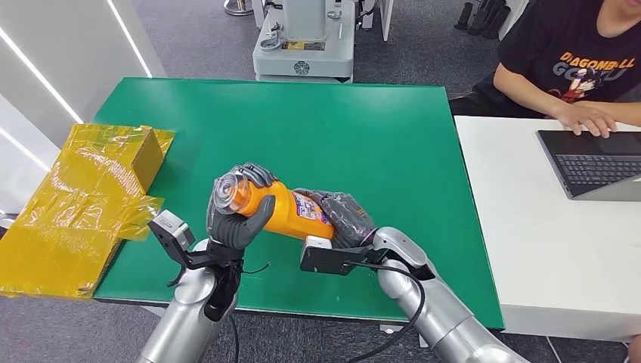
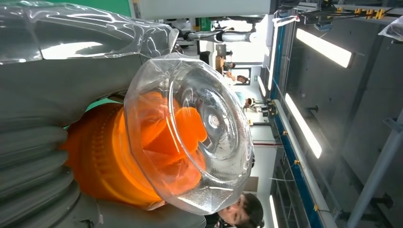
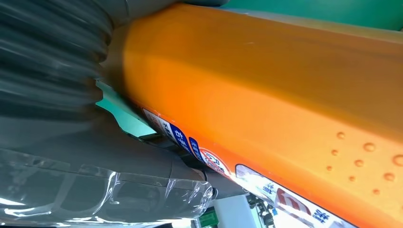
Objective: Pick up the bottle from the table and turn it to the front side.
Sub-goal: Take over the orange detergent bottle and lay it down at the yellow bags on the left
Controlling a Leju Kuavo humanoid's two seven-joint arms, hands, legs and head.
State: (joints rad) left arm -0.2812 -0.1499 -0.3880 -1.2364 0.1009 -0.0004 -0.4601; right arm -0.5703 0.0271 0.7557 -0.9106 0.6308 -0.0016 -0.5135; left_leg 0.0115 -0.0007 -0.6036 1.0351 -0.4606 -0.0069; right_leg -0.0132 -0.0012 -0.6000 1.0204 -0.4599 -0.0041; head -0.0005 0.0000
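The left hand [image 1: 236, 208] grips the clear-capped end of an orange bottle [image 1: 283, 209], while the right hand [image 1: 344, 215] grasps its other end, so the bottle slants between the two hands, capped end higher, held above the near edge of the green counter [image 1: 363, 136]. Crumpled yellow wrapping [image 1: 72, 204] lies over the counter's left edge, and beyond the right side a seated person [image 1: 574, 68] rests a hand by a laptop [image 1: 593, 162] on a white table [image 1: 544, 242].
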